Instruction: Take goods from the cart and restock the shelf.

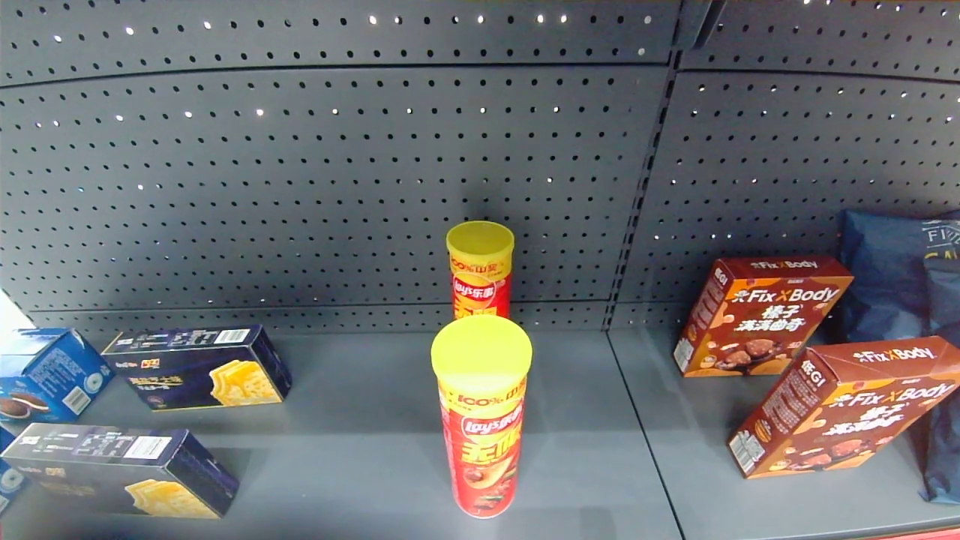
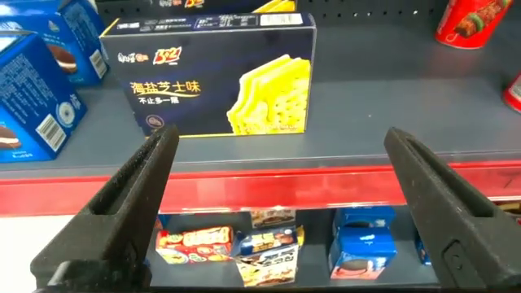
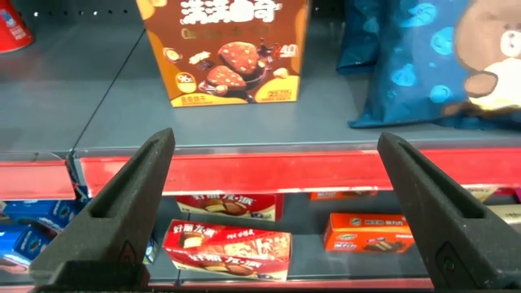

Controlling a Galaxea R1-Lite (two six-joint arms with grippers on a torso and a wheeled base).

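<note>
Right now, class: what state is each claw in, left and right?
Left claw: open, holding nothing.
Right claw: open, holding nothing.

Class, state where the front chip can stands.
Head view: the front chip can stands upright mid-shelf, before the rear can, right of the nearer dark cracker box.

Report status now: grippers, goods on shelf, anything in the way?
Left gripper open, empty; right gripper same. Front chip can and rear chip can upright on shelf. Cracker boxes left, brown boxes right.
</note>
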